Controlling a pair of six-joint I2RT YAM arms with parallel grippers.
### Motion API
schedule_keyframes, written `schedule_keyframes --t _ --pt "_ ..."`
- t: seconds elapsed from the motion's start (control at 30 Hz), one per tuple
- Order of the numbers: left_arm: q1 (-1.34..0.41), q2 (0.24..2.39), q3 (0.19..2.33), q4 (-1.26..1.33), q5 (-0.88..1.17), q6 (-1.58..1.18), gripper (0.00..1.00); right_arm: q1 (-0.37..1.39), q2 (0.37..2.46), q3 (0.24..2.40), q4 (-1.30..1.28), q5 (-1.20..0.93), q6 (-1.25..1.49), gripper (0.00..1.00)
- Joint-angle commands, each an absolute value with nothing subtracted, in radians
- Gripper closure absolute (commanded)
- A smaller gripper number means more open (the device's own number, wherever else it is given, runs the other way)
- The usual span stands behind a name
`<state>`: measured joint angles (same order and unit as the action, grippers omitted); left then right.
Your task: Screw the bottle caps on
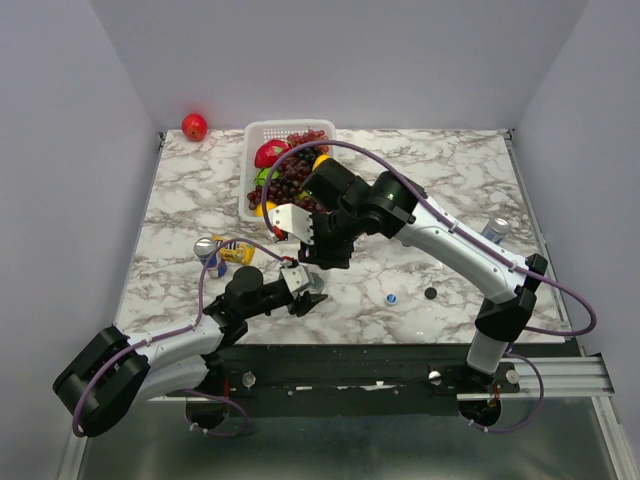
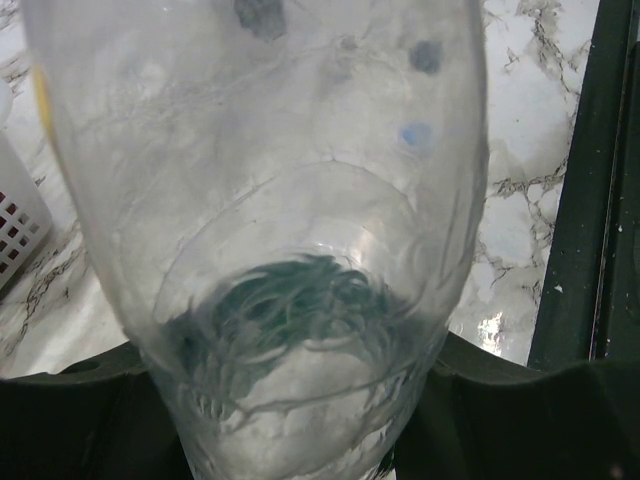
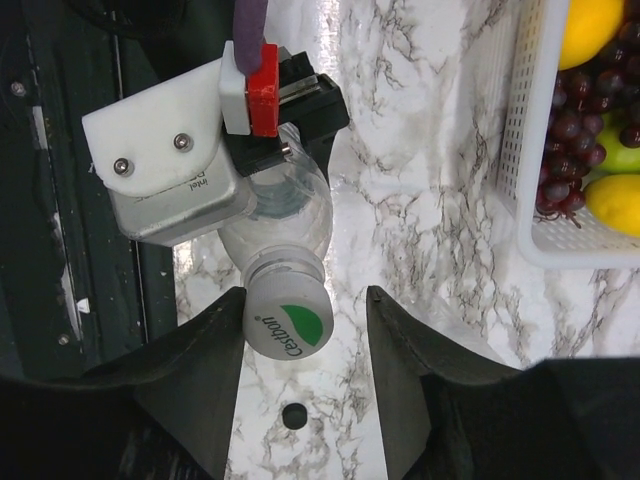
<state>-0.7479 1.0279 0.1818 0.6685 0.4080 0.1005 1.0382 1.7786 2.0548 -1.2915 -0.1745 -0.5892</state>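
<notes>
Right wrist view: white-green cap sits on neck of clear bottle, printed top facing cam. Whether it is threaded fully: can't tell. The right gripper straddles the cap w/ fingers apart. There is a clear gap on the basket side; the other finger is just beside the cap, contact can't be told.

The left gripper is clamped on the bottle body, w/ the bottle tilted and its neck toward the right gripper.

Left wrist view: bottle fills the frame btwn the dark fingers.

Top external view:
- Both grippers meet over the front-centre of the marble tabletop.
- The blue cap and black cap lie loose on the tabletop, near each other, to the right of the grippers, not on any bottle.
- White basket w/ fruit stands at the rear, behind the right gripper.
- Drink can is left of the left gripper; second can is near the right edge.
- Red apple is at the rear-left corner, outside the basket.
</notes>
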Motion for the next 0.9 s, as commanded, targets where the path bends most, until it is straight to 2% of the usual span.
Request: schedule_keyframes --t 0.0,0.4,0.87 --pt "-0.753 1.017 0.212 0.713 0.454 0.115 1.00 1.029 1.759 2.046 -1.261 -0.135 -0.580 0.39" --pt "-0.746 1.029 0.213 0.709 0.454 0.095 1.00 1.028 1.721 2.046 -1.264 -0.209 -0.601 0.24" --pt "-0.738 1.035 0.215 0.713 0.439 0.077 1.00 1.028 1.720 2.059 -1.287 -0.273 -0.646 0.23"
